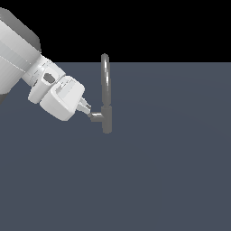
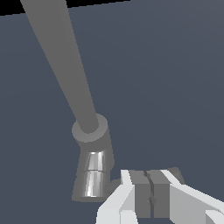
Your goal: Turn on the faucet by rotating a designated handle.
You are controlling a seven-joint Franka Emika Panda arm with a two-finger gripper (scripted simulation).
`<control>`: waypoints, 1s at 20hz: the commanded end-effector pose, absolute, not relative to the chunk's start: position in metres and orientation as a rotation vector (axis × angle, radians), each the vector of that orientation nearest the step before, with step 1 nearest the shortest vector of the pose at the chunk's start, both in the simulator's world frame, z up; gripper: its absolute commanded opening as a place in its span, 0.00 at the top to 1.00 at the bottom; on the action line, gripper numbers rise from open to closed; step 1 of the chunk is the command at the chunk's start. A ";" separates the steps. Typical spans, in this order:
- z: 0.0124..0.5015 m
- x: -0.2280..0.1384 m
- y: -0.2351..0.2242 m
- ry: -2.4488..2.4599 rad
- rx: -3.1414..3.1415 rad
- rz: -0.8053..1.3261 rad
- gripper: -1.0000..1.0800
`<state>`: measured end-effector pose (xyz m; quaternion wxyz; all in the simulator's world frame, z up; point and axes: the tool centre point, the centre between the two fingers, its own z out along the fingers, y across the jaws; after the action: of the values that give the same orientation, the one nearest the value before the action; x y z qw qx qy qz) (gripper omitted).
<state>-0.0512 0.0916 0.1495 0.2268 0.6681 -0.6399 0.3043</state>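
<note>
Exterior view: the faucet (image 1: 106, 97) stands just left of frame centre on the flat grey floor (image 1: 171, 171), its narrow arched spout rising toward the upper middle of the frame. The handle (image 1: 96, 116) is a short stub projecting from the lower body toward the exterior view's left, long axis roughly level.

The robot arm (image 1: 27, 58) enters from the upper left corner and slopes down to the right. The gripper (image 1: 85, 108) sits at the outer end of the handle, its tips touching it or nearly so; contact cannot be confirmed at this size. The handle therefore lies directly ahead of the jaws, down and to the right along the arm's own line.

Wrist view: the fingers (image 2: 144, 192) appear at the lower middle of the frame, pressed together with only a thin seam between them. Nothing is seen held between them. The faucet body (image 2: 92, 168) stands just beside them, lower left of centre.

Judgement: with the jaws closed, the turn would be made by pushing the stub sideways about the body, not by clamping it.
</note>
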 end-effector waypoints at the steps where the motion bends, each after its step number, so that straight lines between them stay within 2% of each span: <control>1: 0.136 -0.060 0.088 -1.757 1.832 0.831 1.00; 8: 0.103 -0.078 0.081 -1.753 1.820 0.821 1.00; 10: 0.113 -0.069 0.091 -1.761 1.843 0.835 1.00; 20: 0.078 -0.067 0.086 -1.756 1.829 0.826 1.00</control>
<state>-0.0618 0.0948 0.0905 0.2233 0.6691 -0.6407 0.3031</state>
